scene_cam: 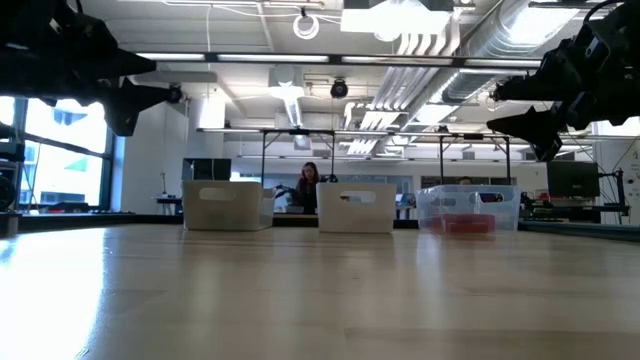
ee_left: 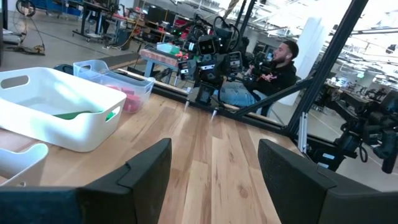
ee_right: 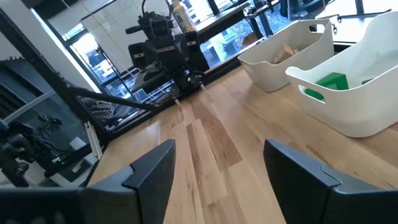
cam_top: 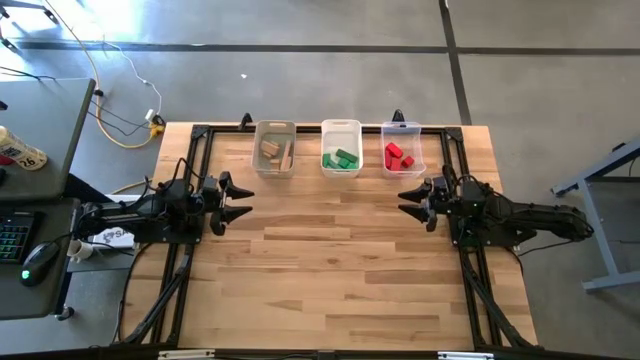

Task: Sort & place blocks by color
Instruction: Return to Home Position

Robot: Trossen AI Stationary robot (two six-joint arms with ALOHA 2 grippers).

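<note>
The blocks lie sorted in three bins along the table's far edge. Tan blocks [cam_top: 274, 151] fill the left bin [cam_top: 275, 130], green blocks [cam_top: 341, 158] the middle white bin [cam_top: 341, 128], red blocks [cam_top: 397, 156] the right clear bin [cam_top: 402, 130]. My left gripper [cam_top: 243, 201] is open above the table's left side, level and pointing right, touching nothing. My right gripper [cam_top: 405, 195] is open above the right side, pointing left, holding nothing. Both hang well above the tabletop in the low view. The right wrist view shows a green block [ee_right: 331, 81] through the middle bin's handle slot.
The bare wooden tabletop [cam_top: 330, 270] stretches between the two arms and toward the near edge. A black frame [cam_top: 200, 135] borders the table. A person [ee_left: 278, 68] sits beyond the table's right side; another person [scene_cam: 308, 186] shows in the room behind the bins.
</note>
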